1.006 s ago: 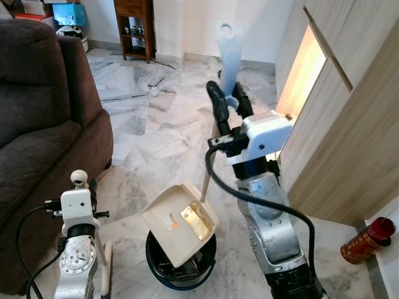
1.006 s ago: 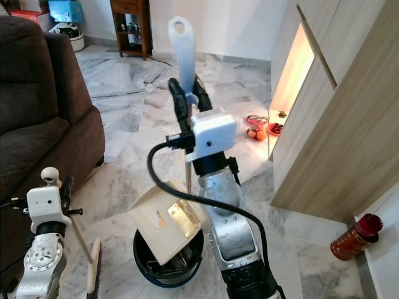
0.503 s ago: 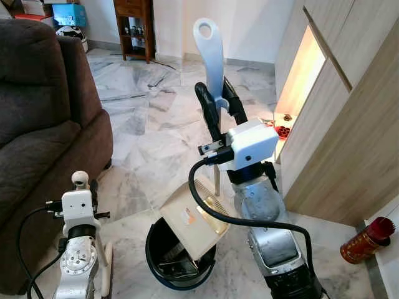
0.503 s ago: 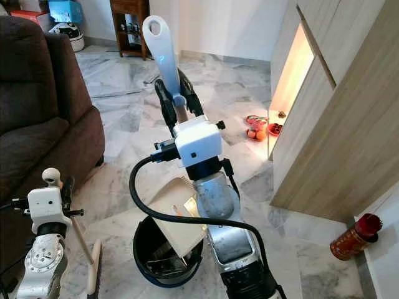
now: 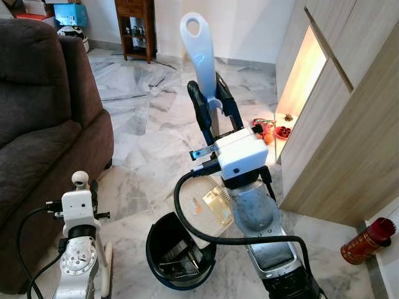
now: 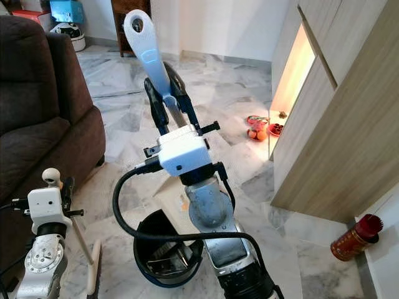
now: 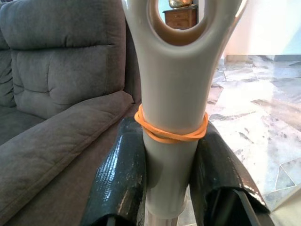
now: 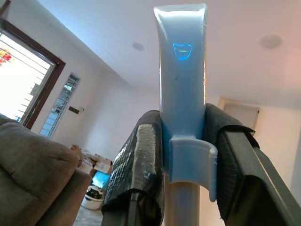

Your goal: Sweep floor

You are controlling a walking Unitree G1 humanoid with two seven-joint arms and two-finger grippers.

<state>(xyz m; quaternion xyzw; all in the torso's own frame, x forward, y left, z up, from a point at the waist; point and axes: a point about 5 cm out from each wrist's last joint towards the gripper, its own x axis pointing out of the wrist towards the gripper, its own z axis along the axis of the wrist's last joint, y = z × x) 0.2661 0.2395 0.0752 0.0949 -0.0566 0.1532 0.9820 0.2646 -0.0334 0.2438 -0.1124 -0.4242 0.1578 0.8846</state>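
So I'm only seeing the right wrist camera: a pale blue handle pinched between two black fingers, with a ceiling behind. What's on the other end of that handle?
Observer: A beige dustpan, tilted, low in front of the robot. The right gripper holds its blue handle roughly upright.
Visitor: Is anything under it?
Observer: A black bin stands on the marble floor. The pan sits by its far rim, partly hidden behind the arm.
Visitor: And the other arm?
Observer: The left gripper is shut on a cream broom handle with an orange rubber band round it, beside a brown sofa.
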